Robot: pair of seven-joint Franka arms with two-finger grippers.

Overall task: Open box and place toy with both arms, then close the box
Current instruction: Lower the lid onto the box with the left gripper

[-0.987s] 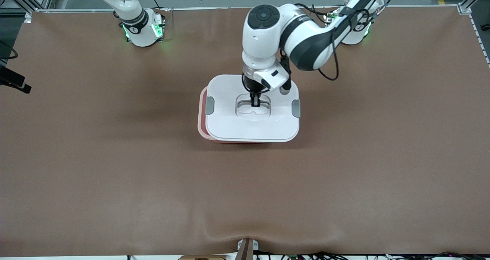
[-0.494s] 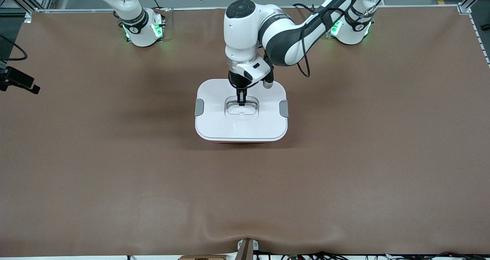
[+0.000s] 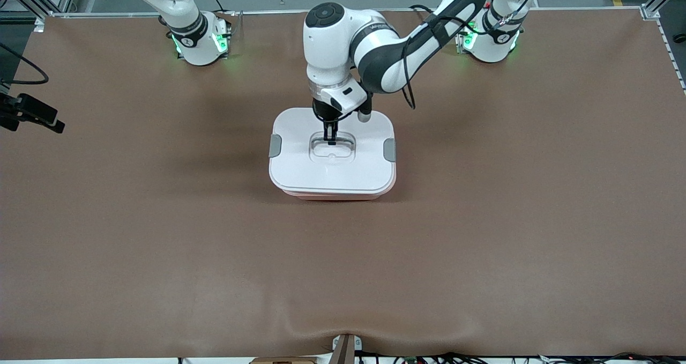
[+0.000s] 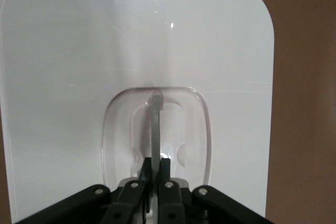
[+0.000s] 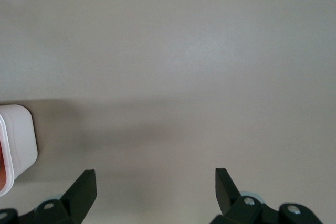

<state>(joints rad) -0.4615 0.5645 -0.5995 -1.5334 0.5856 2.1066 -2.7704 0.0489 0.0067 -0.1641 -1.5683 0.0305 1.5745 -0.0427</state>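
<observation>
on the brown table (image 3: pixel 482 235), left claw (image 3: pixel 330 138) pinching box (image 3: pixel 332 187) handle (image 4: pixel 155 129)

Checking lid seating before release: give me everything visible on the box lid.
The lid is white, glossy plastic, a rounded rectangle with a grey clip at each short end and a clear recessed handle in its middle. It is held above the pink box at mid-table, roughly lined up with it. The left gripper is shut on the handle. Whether the clips are latched cannot be told.

Glossy plastic lid (image 3: pixel 332 163), matt table (image 3: pixel 482 235)
</observation>
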